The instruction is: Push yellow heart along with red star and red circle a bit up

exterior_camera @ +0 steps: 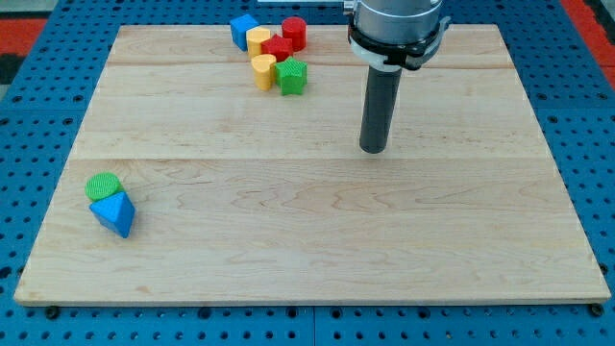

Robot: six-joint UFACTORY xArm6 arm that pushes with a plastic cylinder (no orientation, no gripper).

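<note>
A cluster of blocks sits near the board's top edge. The red star (278,47) lies in its middle, with the red circle (294,33) just up and right of it. A yellow block (258,40) touches the star's left side, and a second yellow block (263,71) lies below the star; I cannot tell which of them is the heart. My tip (373,149) rests on the board well to the right of and below the cluster, touching no block.
A blue cube (243,30) sits at the cluster's upper left and a green star (291,76) at its lower right. A green circle (103,185) and a blue triangle (114,213) lie together near the board's left edge (65,183).
</note>
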